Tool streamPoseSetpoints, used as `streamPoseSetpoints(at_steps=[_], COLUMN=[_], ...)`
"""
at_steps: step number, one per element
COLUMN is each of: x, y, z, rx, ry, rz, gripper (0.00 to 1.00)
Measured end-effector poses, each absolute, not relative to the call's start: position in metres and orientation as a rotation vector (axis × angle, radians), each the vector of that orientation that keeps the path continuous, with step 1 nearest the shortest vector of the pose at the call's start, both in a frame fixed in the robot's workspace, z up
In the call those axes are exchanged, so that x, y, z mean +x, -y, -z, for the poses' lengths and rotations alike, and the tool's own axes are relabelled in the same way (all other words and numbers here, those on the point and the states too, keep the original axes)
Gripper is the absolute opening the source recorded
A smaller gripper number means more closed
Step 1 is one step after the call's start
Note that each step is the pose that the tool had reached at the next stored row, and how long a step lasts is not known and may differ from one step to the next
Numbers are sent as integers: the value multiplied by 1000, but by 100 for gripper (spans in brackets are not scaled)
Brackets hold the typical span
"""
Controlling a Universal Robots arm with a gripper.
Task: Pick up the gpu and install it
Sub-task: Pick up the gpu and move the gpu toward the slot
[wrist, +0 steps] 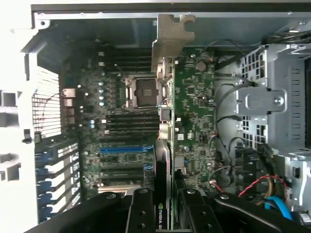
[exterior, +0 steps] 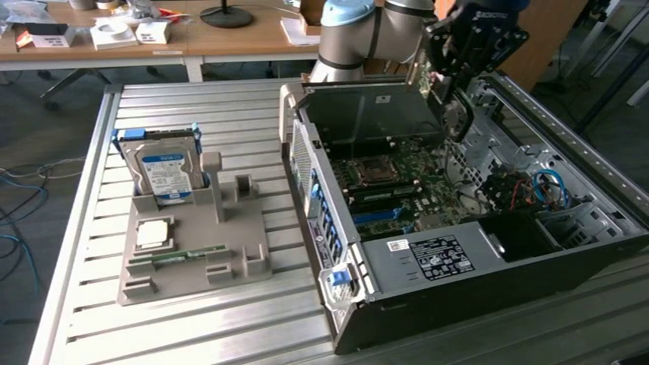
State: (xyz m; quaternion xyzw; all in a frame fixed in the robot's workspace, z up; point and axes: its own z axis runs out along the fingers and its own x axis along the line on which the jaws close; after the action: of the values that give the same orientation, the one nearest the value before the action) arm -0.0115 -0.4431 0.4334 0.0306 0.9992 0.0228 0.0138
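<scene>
The black two-fingered claw (exterior: 444, 80) on the grey robot arm (exterior: 355, 34) is clamped on the gpu (exterior: 454, 114), a thin flat dark green card with a black cooler and a silvery end bracket. In the exterior view the card hangs edge-down straight below the claw, over the open black and silver computer case (exterior: 568, 251).

In the wrist view the claw (wrist: 166, 208) has a black finger (wrist: 141, 208) against each face of the gpu (wrist: 165, 145). The card runs away from the fingers edge-on, with its silvery bracket (wrist: 171, 41) at the end farthest from the claw. Beyond the card lies the green motherboard (wrist: 194, 97). Its square silver processor socket (wrist: 146, 92) and the long black and blue slots (wrist: 124, 150) sit to one side of the card's line. The card's lower edge is clear of the board.

Well apart from the claw, toward the exterior view's left, a grey moulded parts holder (exterior: 193, 266) stands on the slatted aluminium table (exterior: 203, 327). It carries an upright silver hard drive with a blue label (exterior: 163, 173), a slim green RAM stick (exterior: 190, 255) and a square silver processor chip (exterior: 152, 232).
</scene>
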Motion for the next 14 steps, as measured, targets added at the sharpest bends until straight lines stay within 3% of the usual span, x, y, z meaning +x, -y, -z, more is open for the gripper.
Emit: streamPoseSetpoints(at_steps=[14], x=[9], y=[443], z=[-433], rx=[95], ry=[-3112], rz=[-71], gripper=[26])
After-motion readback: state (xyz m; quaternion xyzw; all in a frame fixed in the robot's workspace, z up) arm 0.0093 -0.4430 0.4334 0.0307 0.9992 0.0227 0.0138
